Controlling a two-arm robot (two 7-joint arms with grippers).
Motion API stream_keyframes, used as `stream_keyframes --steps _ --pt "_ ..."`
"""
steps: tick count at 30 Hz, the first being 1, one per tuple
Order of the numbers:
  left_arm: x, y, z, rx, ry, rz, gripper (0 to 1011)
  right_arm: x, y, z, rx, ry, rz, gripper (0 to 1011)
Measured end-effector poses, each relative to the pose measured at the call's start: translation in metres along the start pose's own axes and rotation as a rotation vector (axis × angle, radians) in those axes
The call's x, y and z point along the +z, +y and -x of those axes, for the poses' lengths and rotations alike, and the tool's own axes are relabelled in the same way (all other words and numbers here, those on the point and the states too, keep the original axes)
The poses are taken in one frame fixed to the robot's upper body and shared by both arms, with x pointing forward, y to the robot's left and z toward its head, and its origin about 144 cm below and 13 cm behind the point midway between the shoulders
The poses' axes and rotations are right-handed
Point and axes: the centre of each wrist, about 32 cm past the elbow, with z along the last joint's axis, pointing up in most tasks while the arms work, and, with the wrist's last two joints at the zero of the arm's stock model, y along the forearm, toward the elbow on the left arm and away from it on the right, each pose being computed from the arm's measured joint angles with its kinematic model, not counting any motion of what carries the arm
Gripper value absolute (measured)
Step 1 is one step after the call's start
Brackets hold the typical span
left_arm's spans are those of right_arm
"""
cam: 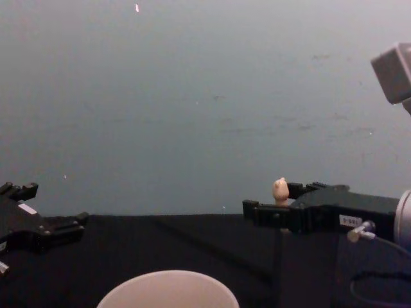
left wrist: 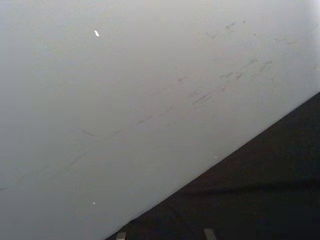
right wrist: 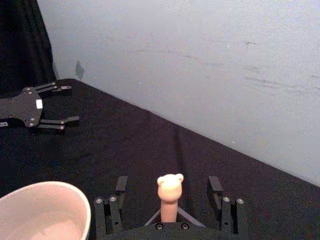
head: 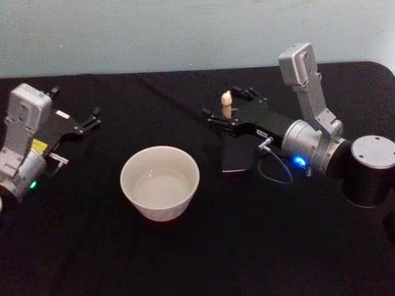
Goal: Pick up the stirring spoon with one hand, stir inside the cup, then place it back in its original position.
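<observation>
Black cloth covers the table (head: 203, 259), and a pale grey wall (head: 154, 31) with faint scuffs closes the scene behind it. We begin at the right gripper (head: 227, 106), which reaches in low and level over the dark square holder (head: 237, 154). Its fingers (right wrist: 110, 210) are spread, one on either side of the stirring spoon (right wrist: 169, 192), and in the right wrist view they stand apart from the handle without touching it. The spoon is upright in the holder. We see only its beige handle and rounded knob, because the shaft and bowl are hidden below.

We judge that the upright stance is what makes this approach workable. The handle rises clear of the holder, so the fingers can straddle it from the side and close on it. As things stand the spoon is in its place and ungrasped.

Moving outward, the cup (head: 160, 182) sits near the holder on its left, apart from it and with its wide mouth open. We think a lifted spoon would have a short path across. We cannot tell whether the cup holds liquid.

Farther out, the left gripper (head: 74, 106) rests low by the table's left side, well apart from the cup. Its fingers are also spread and hold nothing.
</observation>
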Motion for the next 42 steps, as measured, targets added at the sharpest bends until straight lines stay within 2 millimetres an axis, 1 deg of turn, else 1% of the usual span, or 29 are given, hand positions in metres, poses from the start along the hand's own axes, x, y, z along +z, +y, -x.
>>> stream_keyframes --steps 4,12,13,15,16,18,20,22,23,27,29,32,35,42 --pt "0.0 0.0 0.0 0.0 0.0 0.0 1001 0.0001 -0.0002 -0.0002 0.0 0.003 -0.001 1000" --pt "0.0 0.0 0.0 0.0 0.0 0.0 1001 0.0 -0.0005 -0.0004 0.0 0.006 -0.001 842" --pt "0.0 0.0 0.0 0.0 0.0 0.0 1001 0.0 -0.0006 -0.0005 0.0 0.007 -0.001 792" --pt "0.0 0.0 0.0 0.0 0.0 0.0 1001 0.0 -0.0006 -0.0005 0.0 0.007 -0.001 760" --pt "0.0 0.0 0.0 0.0 0.0 0.0 1001 0.0 -0.0007 -0.0005 0.0 0.008 -0.001 706" --pt "0.0 0.0 0.0 0.0 0.0 0.0 1001 0.0 -0.0008 -0.0006 -0.001 0.008 -0.001 658" --pt "0.0 0.0 0.0 0.0 0.0 0.0 1001 0.0 -0.0008 -0.0005 0.0 0.009 -0.001 578" --pt "0.0 0.0 0.0 0.0 0.0 0.0 1001 0.0 -0.0008 -0.0005 0.0 0.009 -0.001 537" --pt "0.0 0.0 0.0 0.0 0.0 0.0 1001 0.0 -0.0008 -0.0005 0.0 0.009 -0.001 477" --pt "0.0 0.0 0.0 0.0 0.0 0.0 1001 0.0001 -0.0008 -0.0005 0.0 0.009 -0.001 373" --pt "0.0 0.0 0.0 0.0 0.0 0.0 1001 0.0001 -0.0008 -0.0005 0.0 0.009 -0.001 292" --pt "0.0 0.0 0.0 0.0 0.0 0.0 1001 0.0001 -0.0008 -0.0005 0.0 0.01 -0.001 213" --pt "0.0 0.0 0.0 0.0 0.0 0.0 1001 0.0001 -0.0008 -0.0005 0.0 0.01 -0.001 183" --pt "0.0 0.0 0.0 0.0 0.0 0.0 1001 -0.0001 -0.0011 -0.0005 -0.001 0.01 -0.003 173"
